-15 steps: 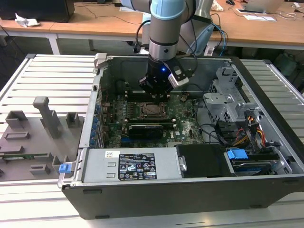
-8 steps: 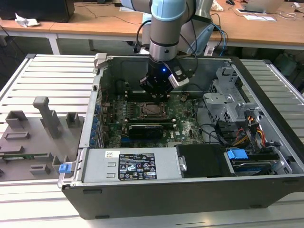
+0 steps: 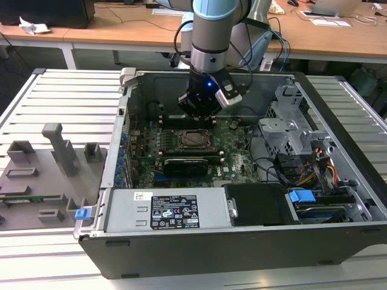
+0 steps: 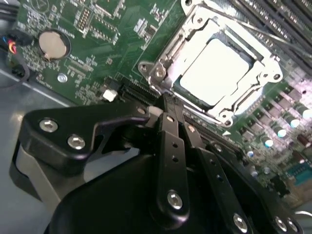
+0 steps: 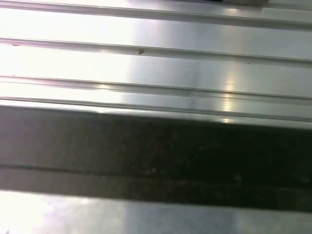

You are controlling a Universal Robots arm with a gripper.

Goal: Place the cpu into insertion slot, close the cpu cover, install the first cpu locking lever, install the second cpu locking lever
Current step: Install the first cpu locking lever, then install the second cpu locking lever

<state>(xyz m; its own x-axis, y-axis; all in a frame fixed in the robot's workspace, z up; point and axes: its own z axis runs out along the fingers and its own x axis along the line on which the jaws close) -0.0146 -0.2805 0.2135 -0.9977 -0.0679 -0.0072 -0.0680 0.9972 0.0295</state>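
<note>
The cpu point(image 4: 214, 68) lies flat in the insertion slot point(image 3: 179, 139) on the green motherboard, its silver face bright in the second wrist view. The cpu cover point(image 4: 171, 48), a silver frame, lies down around the chip, which shows through its window. My gripper point(image 4: 165, 100) hangs just beside the socket's edge, its black fingers point(image 4: 170, 131) pressed together, shut, with nothing visible between them. In the exterior view the gripper point(image 3: 196, 116) hovers low over the board, just behind the cpu point(image 3: 195, 138). I cannot make out how the locking levers stand.
The open computer case point(image 3: 314, 241) encloses the board. A black card with fins point(image 3: 184, 164), a power supply point(image 3: 175, 211), a drive cage point(image 3: 290, 130) and cables point(image 3: 314, 172) crowd around. A grey fixture point(image 3: 42, 175) sits on the ribbed table point(image 5: 156, 58). A coin battery point(image 4: 51, 45) lies nearby.
</note>
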